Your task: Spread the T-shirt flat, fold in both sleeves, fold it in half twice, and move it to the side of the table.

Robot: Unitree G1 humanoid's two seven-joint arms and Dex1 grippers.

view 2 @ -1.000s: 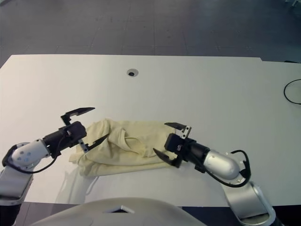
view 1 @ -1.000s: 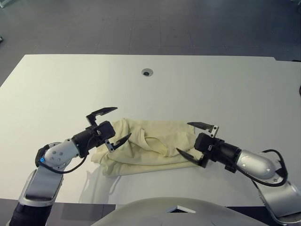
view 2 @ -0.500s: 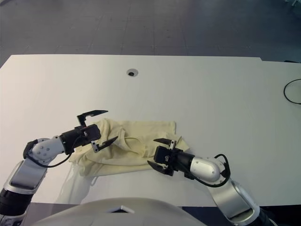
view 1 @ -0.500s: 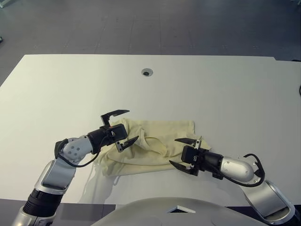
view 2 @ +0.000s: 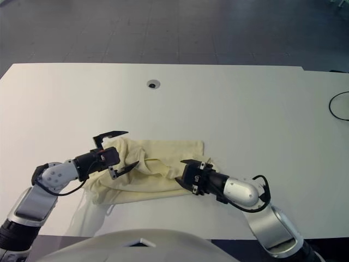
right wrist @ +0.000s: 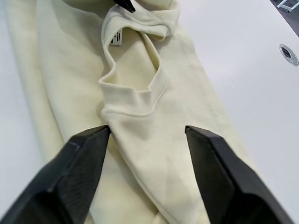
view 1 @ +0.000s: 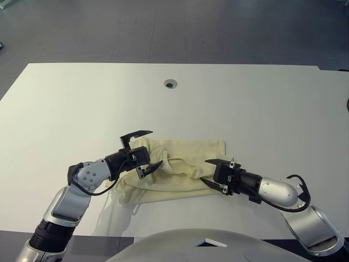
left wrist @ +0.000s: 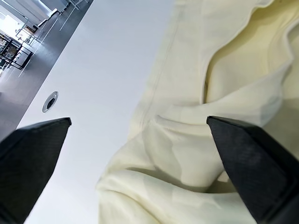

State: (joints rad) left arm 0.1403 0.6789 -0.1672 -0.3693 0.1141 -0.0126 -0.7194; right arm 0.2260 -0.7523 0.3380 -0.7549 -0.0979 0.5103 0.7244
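A pale yellow T-shirt [view 1: 180,170] lies bunched in a loose, roughly folded band on the white table [view 1: 262,109], near the front edge and about midway across.

The head views take in the whole layout. The left gripper [view 1: 156,147] sits at the shirt's left end and the right gripper [view 1: 204,170] at its near right edge. A round hole [view 1: 170,84] in the tabletop lies well behind the shirt. A loop of dark cable [view 2: 338,106] shows at the table's far right edge.

The wrist views add detail that the head views leave out. In the left wrist view, the left gripper [left wrist: 138,120] has its fingers spread wide. Rumpled cloth and a stitched hem lie between them, and neither finger presses on the fabric. In the right wrist view, the right gripper [right wrist: 147,128] is also spread apart, with one finger on either side of the ribbed collar [right wrist: 135,100]. A small white tag [right wrist: 117,36] is sewn inside the neck opening; its print is too small to read. Past the collar, a black fingertip [right wrist: 125,4] of the left gripper shows over the shirt.
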